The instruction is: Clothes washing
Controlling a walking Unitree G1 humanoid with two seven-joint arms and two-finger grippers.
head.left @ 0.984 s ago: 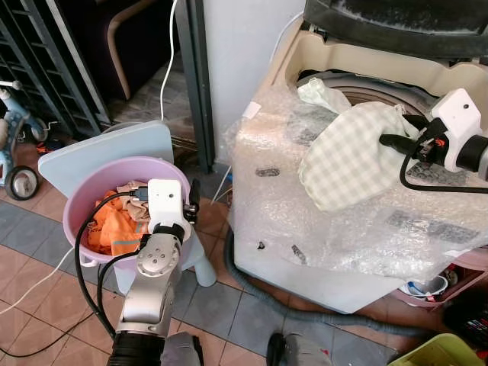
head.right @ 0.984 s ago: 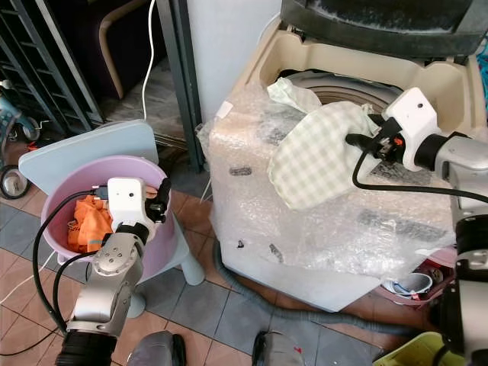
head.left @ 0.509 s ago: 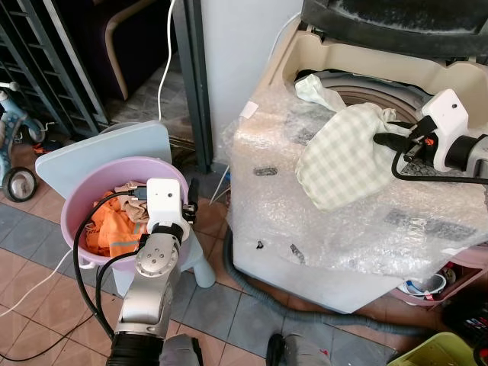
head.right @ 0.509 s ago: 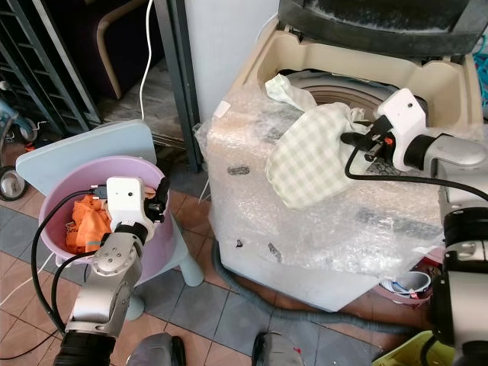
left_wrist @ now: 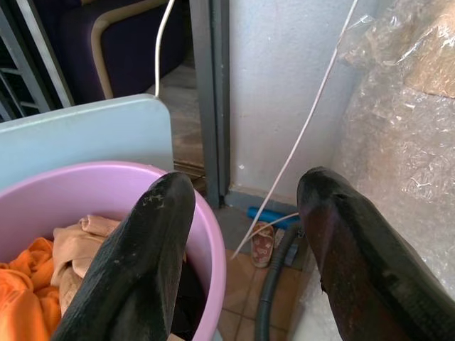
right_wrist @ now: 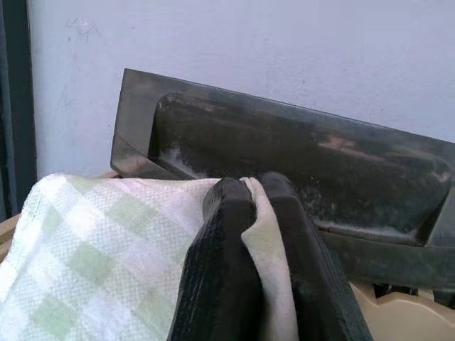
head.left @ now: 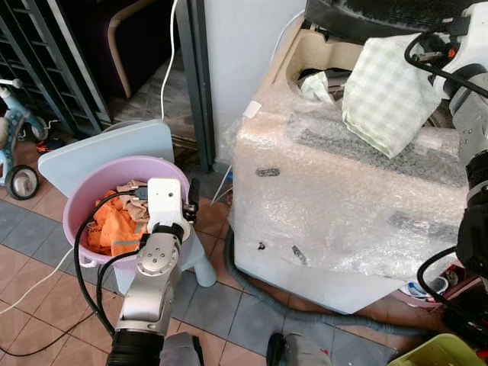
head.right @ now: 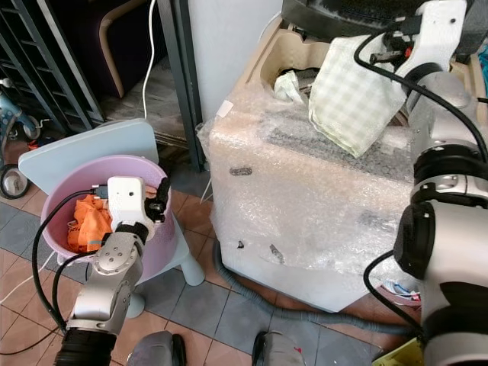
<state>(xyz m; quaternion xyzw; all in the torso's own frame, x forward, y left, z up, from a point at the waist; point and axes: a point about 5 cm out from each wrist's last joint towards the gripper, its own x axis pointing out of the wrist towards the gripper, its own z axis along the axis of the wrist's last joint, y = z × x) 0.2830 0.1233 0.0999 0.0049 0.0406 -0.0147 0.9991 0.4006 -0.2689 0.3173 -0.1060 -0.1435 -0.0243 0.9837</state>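
Daylight is falling on a floor of grey and terracotta tiles (head.left: pixel 46 252), a white wall (head.left: pixel 244 46) is standing beside a dark metal post (head.left: pixel 194 76), and a tricycle (head.left: pixel 15 145) is sitting near black railings (head.left: pixel 46 61).

I see my right gripper (right_wrist: pixel 257 186) raised high on a lifted arm with its two black fingers pinched tight on the checked cloth (head.left: pixel 381 88), while my left gripper (left_wrist: pixel 245 213) sits low on a bent arm, its fingers (left_wrist: pixel 146 249) spread apart and holding nothing.
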